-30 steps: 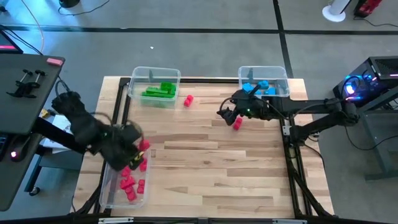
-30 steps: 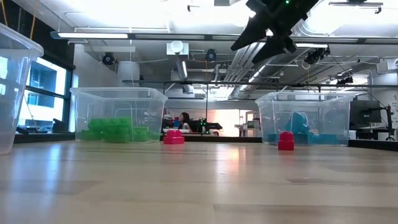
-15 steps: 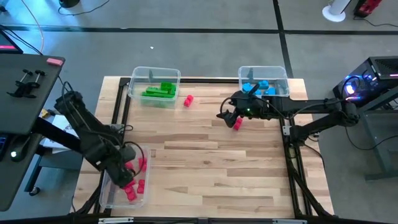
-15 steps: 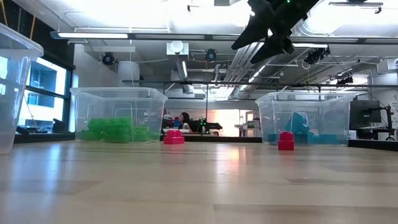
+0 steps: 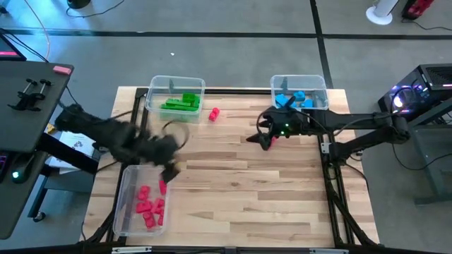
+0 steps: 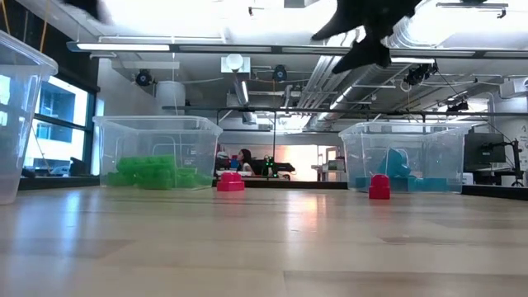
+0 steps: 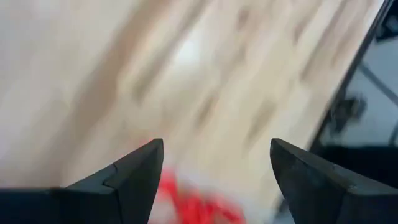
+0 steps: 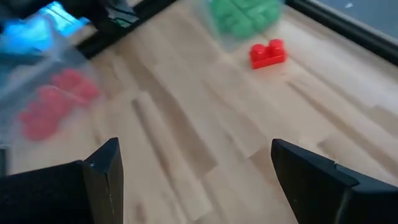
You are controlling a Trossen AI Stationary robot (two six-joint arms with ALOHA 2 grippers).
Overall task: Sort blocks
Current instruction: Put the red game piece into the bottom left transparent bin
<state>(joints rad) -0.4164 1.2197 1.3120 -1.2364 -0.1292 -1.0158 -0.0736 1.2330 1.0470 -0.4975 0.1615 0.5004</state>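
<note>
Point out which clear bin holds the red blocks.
The bin at the table's near left corner, beside the left gripper. The two bins along the far edge hold green blocks and blue blocks instead.

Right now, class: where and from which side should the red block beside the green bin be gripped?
Grip the red block across its two long flat walls, coming straight down from above. It appears to sit flat, studs up, apart from the green bin, so both walls look free.
</note>
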